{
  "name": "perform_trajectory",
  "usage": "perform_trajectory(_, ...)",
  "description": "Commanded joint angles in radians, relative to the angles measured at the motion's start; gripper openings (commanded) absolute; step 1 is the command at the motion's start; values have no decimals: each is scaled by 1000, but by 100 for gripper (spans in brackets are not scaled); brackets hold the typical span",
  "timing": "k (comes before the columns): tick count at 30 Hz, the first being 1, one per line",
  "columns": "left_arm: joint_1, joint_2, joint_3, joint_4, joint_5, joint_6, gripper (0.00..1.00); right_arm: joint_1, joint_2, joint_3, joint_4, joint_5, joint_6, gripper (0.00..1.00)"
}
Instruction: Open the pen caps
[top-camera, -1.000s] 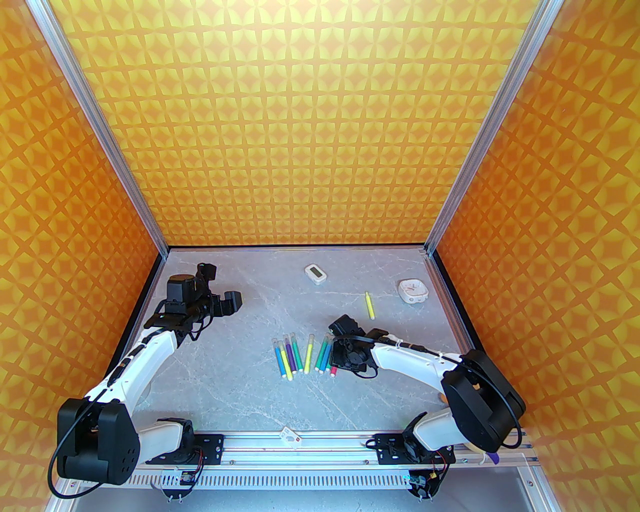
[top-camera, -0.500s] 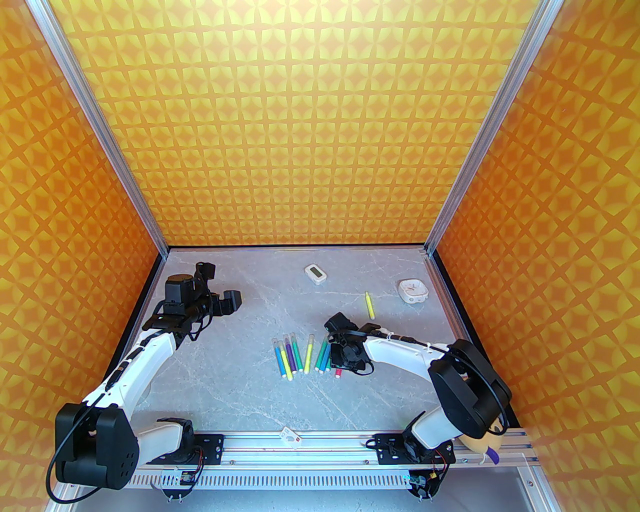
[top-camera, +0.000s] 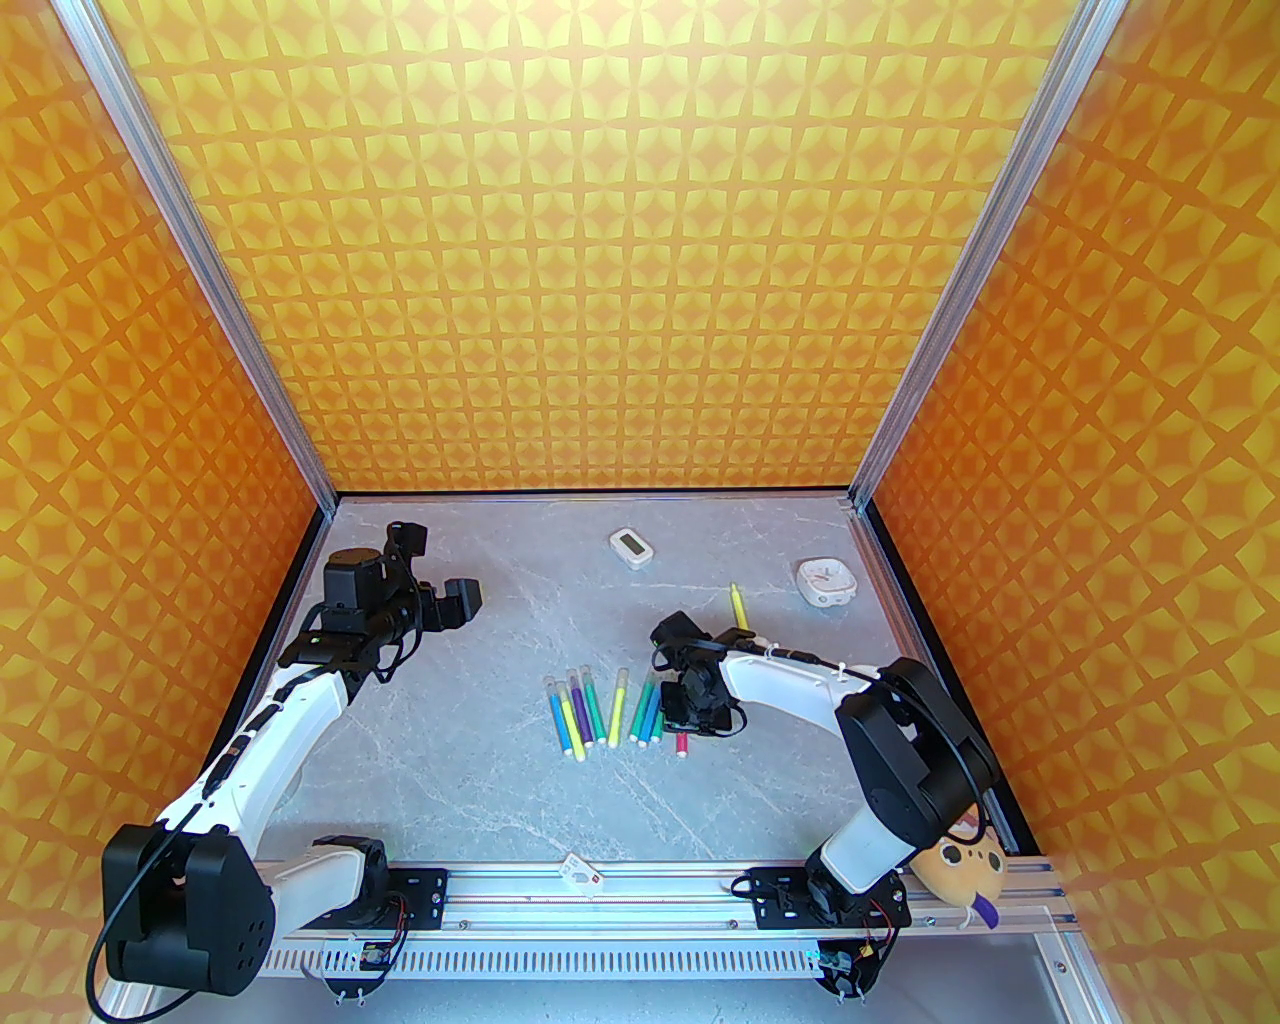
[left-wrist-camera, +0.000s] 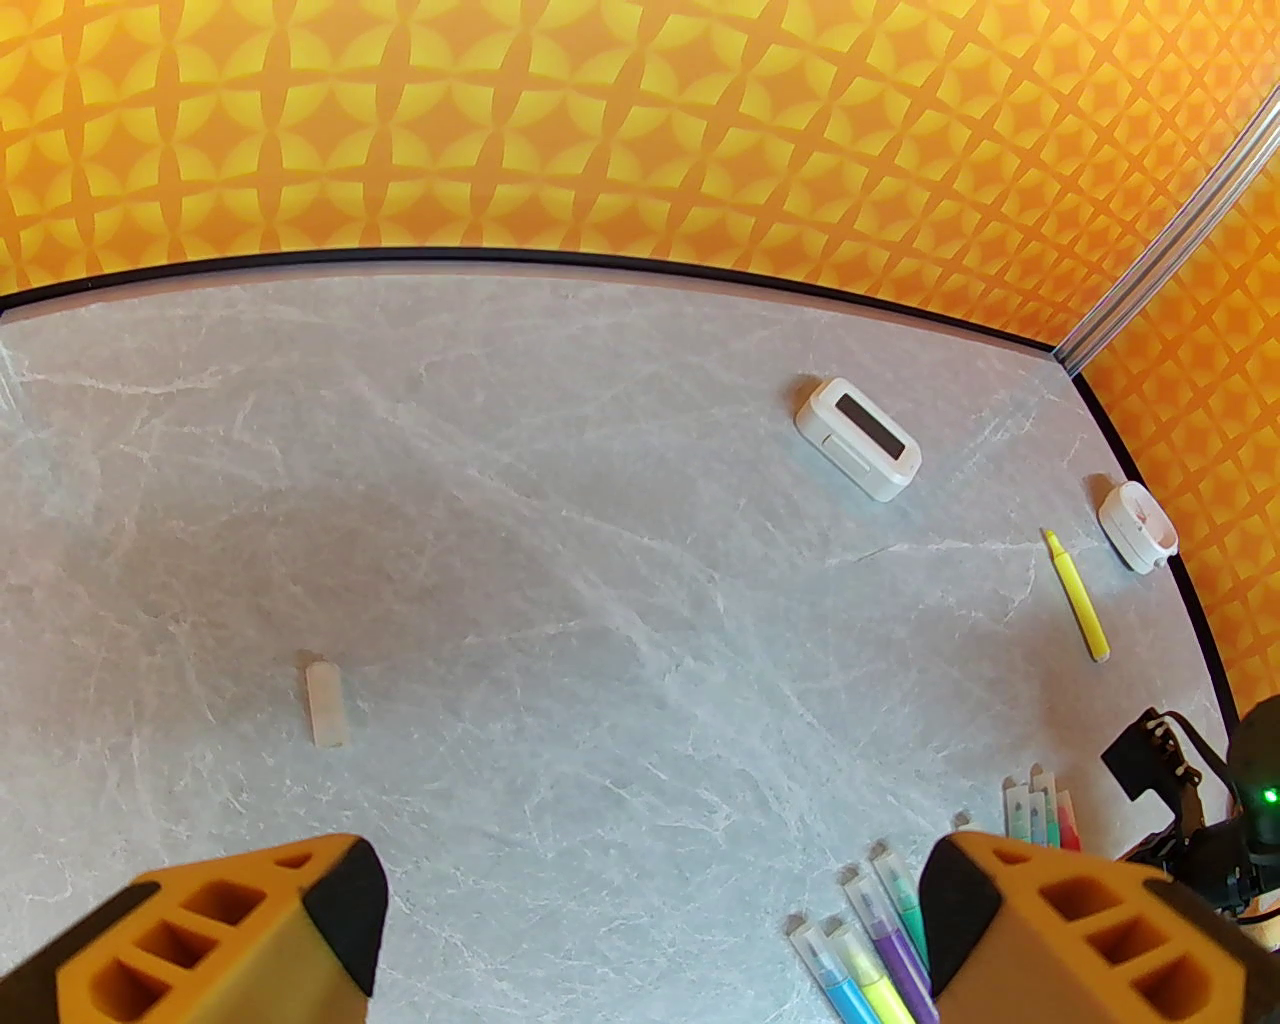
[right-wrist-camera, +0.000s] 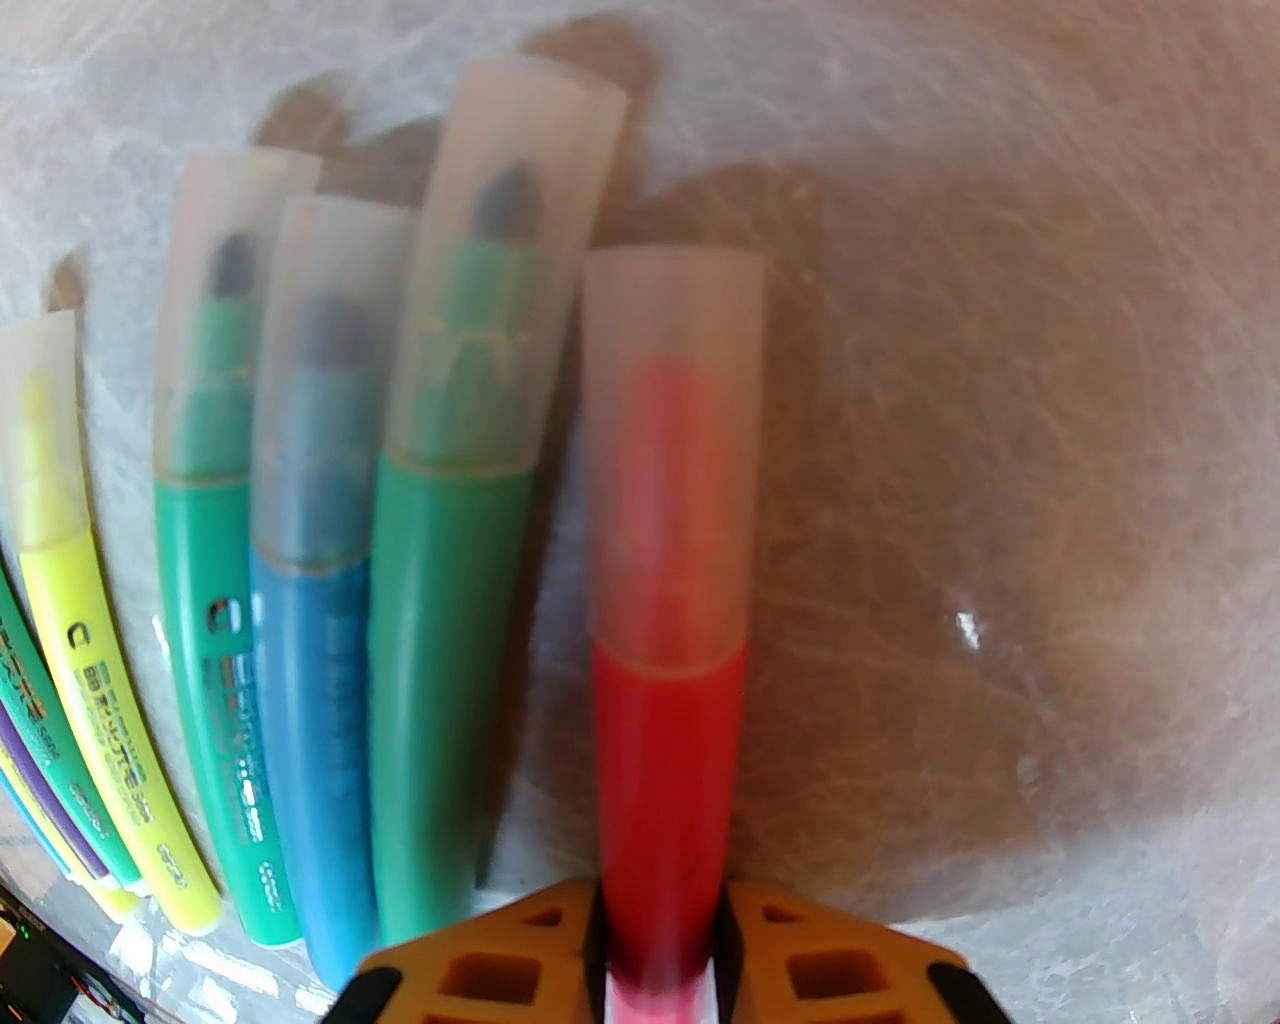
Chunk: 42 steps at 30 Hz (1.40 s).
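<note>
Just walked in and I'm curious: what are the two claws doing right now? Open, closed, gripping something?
Left gripper: open, holding nothing.
Right gripper: closed on the red pen by its barrel.

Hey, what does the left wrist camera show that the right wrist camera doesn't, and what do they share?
Left wrist: the open left gripper, a loose cap lying alone on the table, a yellow pen with a bare tip, a white box with a dark display and a small white clock. Right wrist: the right gripper closed on the red pen, its translucent cap on. Both: the row of capped pens.
</note>
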<state>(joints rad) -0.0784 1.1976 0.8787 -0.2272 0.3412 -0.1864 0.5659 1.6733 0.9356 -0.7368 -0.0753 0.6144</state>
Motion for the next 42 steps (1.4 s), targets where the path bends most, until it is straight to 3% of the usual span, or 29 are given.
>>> perform_trajectory(1,-3,-14,-11,3,22,-5,93,-18,82,-10,14,56,-50,24)
perform_trajectory(15,-3,-8,-8,2,25,-6,92,-18,126,-35,40,119,-47,20)
perform_trajectory(28,-24,71,7,29,84,-54,90,-17,-26,24,-14,153,-127,0)
perform_trajectory(34,-84,131,41,31,87,-71,89,-18,-146,27,49,82,-230,0)
perform_trajectory(42,-181,239,115,79,181,-130,85,-18,-292,-30,262,-155,-369,0)
